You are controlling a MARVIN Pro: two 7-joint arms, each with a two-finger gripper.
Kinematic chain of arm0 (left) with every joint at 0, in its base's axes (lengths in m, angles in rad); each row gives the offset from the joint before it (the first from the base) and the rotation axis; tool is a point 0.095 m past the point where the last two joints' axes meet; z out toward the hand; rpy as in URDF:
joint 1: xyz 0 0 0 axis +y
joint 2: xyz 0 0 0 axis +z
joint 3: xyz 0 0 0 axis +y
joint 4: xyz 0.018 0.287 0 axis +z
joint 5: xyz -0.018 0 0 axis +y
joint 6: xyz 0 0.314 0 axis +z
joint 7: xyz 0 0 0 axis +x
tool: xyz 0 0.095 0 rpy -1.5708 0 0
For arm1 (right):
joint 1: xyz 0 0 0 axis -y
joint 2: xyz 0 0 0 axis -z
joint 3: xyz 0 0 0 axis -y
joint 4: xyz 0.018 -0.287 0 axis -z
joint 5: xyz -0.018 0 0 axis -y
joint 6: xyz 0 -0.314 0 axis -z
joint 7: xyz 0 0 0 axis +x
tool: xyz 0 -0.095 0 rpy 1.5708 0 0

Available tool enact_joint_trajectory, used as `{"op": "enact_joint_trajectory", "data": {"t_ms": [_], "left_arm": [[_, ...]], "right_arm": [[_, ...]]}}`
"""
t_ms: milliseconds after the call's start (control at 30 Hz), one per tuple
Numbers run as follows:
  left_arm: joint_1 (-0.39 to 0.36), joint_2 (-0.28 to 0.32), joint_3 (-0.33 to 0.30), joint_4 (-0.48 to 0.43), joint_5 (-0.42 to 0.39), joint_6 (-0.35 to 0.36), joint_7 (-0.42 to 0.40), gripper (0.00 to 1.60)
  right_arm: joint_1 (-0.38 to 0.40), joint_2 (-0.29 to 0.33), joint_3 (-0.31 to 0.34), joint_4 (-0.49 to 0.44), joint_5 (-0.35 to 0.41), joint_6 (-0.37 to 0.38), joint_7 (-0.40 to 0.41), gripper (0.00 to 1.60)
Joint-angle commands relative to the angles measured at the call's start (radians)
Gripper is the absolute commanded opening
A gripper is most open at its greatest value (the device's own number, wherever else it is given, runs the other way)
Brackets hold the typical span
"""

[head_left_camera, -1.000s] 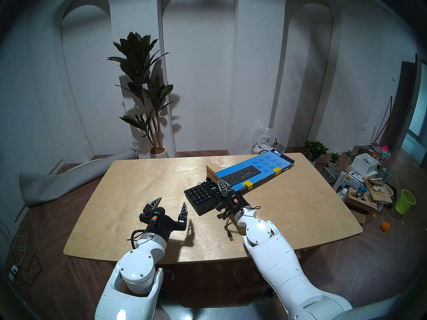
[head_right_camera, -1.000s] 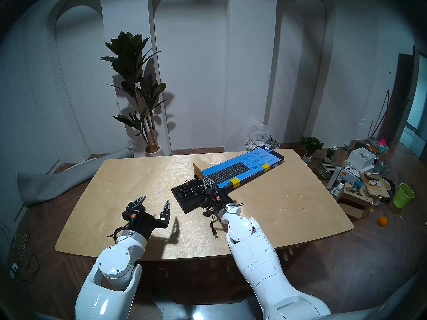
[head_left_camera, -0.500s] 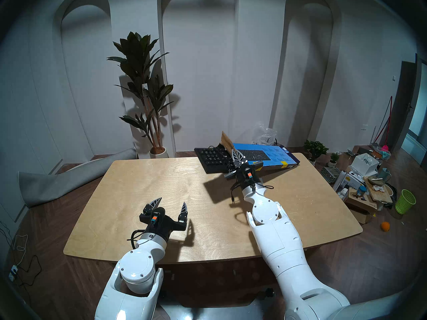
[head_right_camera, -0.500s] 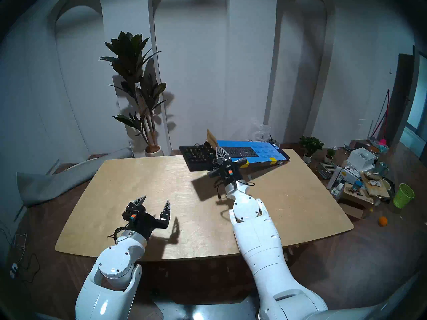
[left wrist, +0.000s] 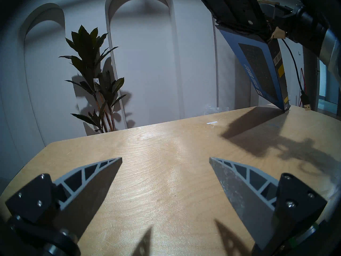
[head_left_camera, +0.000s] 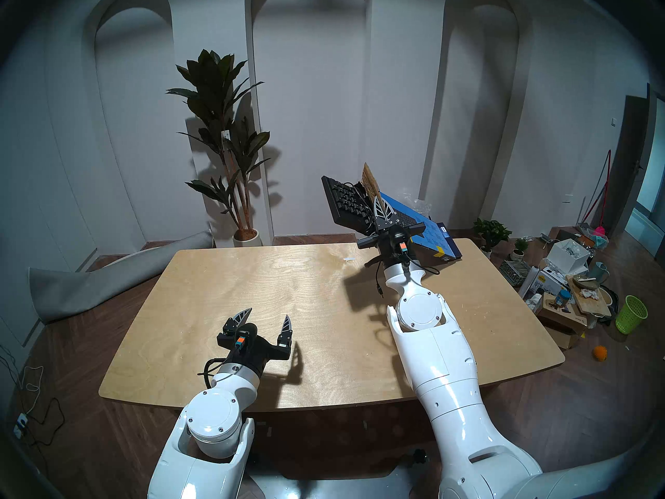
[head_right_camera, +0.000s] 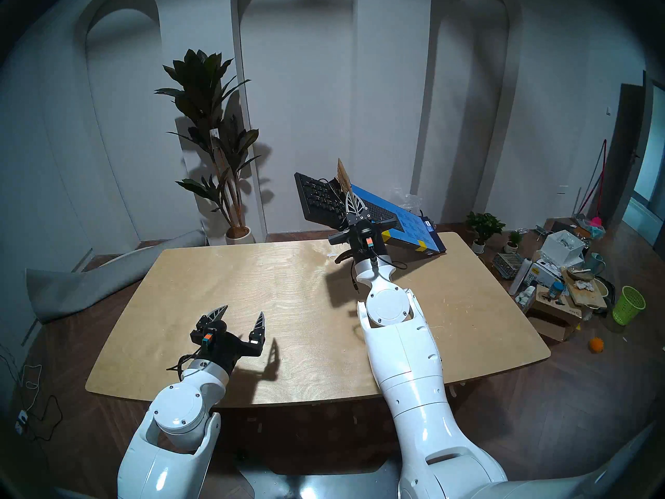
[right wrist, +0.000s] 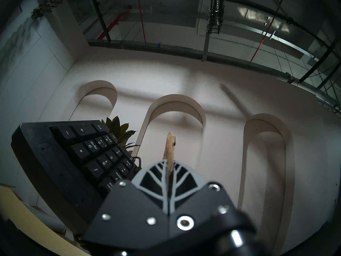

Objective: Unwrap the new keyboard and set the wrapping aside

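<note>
The wrapping, a long blue box [head_left_camera: 430, 232] [head_right_camera: 408, 221] [left wrist: 262, 72], tilts steeply, its far right corner on the table [head_left_camera: 288, 289] and its open end high in the air. My right gripper [head_left_camera: 378, 200] [head_right_camera: 351, 198] [right wrist: 168, 168] is shut on its brown flap [head_left_camera: 370, 181] [right wrist: 169, 150]. The black keyboard [head_left_camera: 342, 203] [head_right_camera: 316, 199] [right wrist: 88, 152] sticks halfway out of that raised end; its cable hangs down to a USB plug [head_left_camera: 379, 289] [left wrist: 307, 107]. My left gripper [head_left_camera: 267, 316] [head_right_camera: 243, 313] [left wrist: 166, 158] hovers open and empty over the table's near left part.
A tall potted plant [head_left_camera: 223, 134] and a rolled grey mat [head_left_camera: 108, 278] lie beyond the table's left side. A wicker basket [head_left_camera: 414, 228] stands behind the table. Boxes, small plants and a green bin [head_left_camera: 630, 314] crowd the floor at the right.
My right gripper has risen and moved away from me, lifting the box's open end with the keyboard off the table; the box now tilts steeply. The left arm has not moved.
</note>
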Motion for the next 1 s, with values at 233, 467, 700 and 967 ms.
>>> {"op": "enact_joint_trajectory", "data": {"t_ms": [233, 467, 700, 967], "left_arm": [[-0.004, 0.000, -0.001, -0.023, -0.002, -0.004, -0.001, 1.60], [-0.005, -0.001, -0.001, -0.021, -0.002, -0.005, -0.001, 1.60], [-0.005, -0.001, 0.000, -0.021, -0.002, -0.005, 0.000, 1.60], [-0.004, -0.001, -0.001, -0.022, -0.002, -0.005, -0.001, 1.60]], "right_arm": [[-0.054, 0.002, -0.030, -0.167, 0.015, 0.085, 0.016, 0.00], [-0.027, -0.010, -0.062, -0.210, -0.018, 0.113, 0.007, 0.00], [0.014, -0.025, -0.090, -0.249, -0.043, 0.138, -0.010, 0.00], [0.017, -0.028, -0.100, -0.275, -0.045, 0.159, -0.018, 0.00]]}}
